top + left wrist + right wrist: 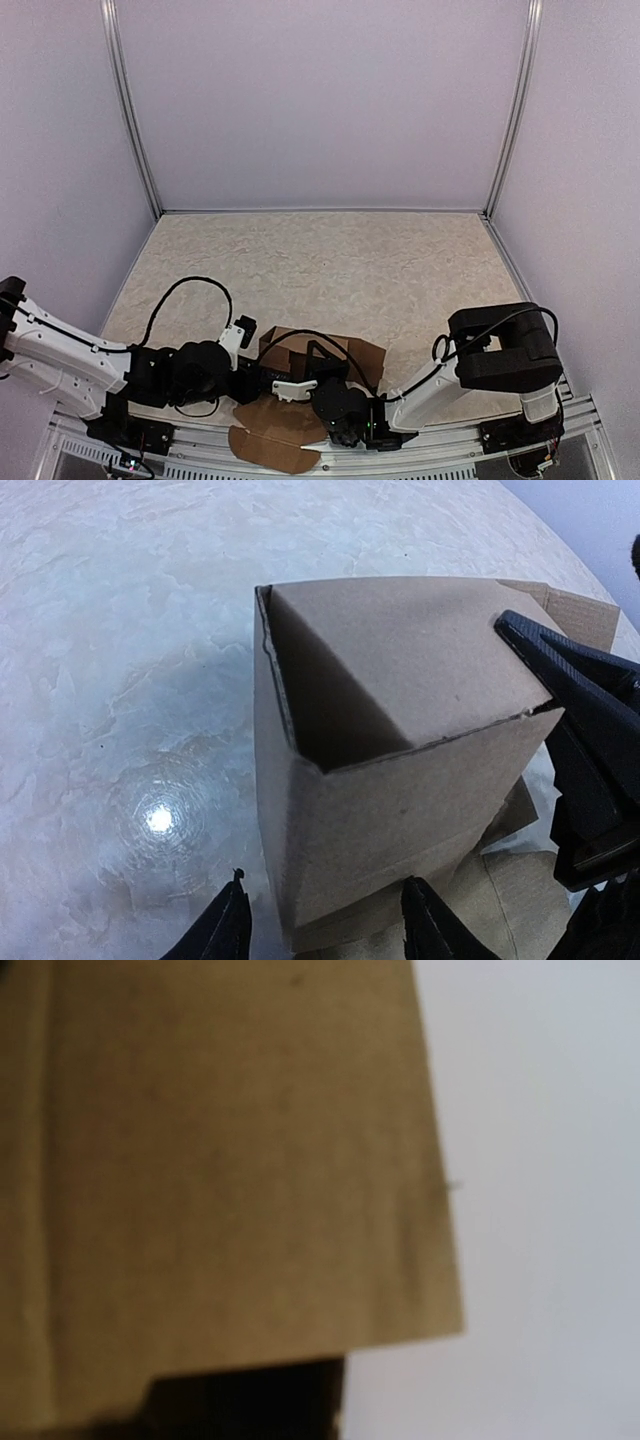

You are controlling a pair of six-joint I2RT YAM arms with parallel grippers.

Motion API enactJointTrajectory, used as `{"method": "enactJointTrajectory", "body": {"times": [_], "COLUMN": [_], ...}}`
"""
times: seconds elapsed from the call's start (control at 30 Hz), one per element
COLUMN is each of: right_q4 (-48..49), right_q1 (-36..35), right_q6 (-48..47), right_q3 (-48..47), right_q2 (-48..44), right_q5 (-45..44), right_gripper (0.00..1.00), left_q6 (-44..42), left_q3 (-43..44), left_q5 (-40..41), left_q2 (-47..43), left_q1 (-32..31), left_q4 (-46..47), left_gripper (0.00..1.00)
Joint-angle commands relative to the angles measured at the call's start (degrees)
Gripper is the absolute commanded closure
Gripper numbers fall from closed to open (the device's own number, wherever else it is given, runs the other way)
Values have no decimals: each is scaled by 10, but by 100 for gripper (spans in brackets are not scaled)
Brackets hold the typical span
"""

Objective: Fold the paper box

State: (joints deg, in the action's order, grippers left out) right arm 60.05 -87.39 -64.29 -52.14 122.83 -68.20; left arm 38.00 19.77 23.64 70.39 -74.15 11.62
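Note:
The paper box (pixel 345 352) is plain brown cardboard, partly stood up near the table's front edge between both arms. One rounded flap (pixel 270 438) lies flat over the front rail. In the left wrist view the paper box (pixel 400 770) stands as an open-topped carton with an inner panel sloping into it. My left gripper (pixel 325 925) is open, its tips either side of the carton's near lower corner, the left tip apart from it. The right gripper's fingers (pixel 580 710) are clamped on the carton's right wall. Blurred cardboard (pixel 220 1160) fills the right wrist view, hiding that gripper's jaws.
The beige marbled tabletop (pixel 330 260) stretches behind the box. White walls with aluminium posts (pixel 135 120) enclose the back and sides. The metal rail (pixel 420 455) with the arm bases runs along the front edge. The left arm's black cable (pixel 190 285) arcs above the table.

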Motion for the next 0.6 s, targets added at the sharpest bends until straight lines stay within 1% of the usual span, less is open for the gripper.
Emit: {"method": "enactJointTrajectory", "body": {"times": [0.0, 0.2, 0.33, 0.57], "right_q4": [4, -5, -31, -157], "right_q1": [-14, -14, -14, -9], "right_q6": [-32, -24, -13, 51], "right_q3": [13, 11, 4, -15], "right_q2": [26, 9, -16, -71], "right_q5": [6, 10, 16, 41], "right_gripper": [100, 100, 100, 100], "left_q6": [10, -3, -16, -43], "left_q3": [-6, -2, 10, 20], "left_q5": [19, 28, 30, 45], "left_q2": [-23, -22, -23, -38], "left_q1": [-12, -12, -12, -12], "left_q4": [-13, -17, -25, -35], "left_gripper": [49, 49, 49, 48]}}
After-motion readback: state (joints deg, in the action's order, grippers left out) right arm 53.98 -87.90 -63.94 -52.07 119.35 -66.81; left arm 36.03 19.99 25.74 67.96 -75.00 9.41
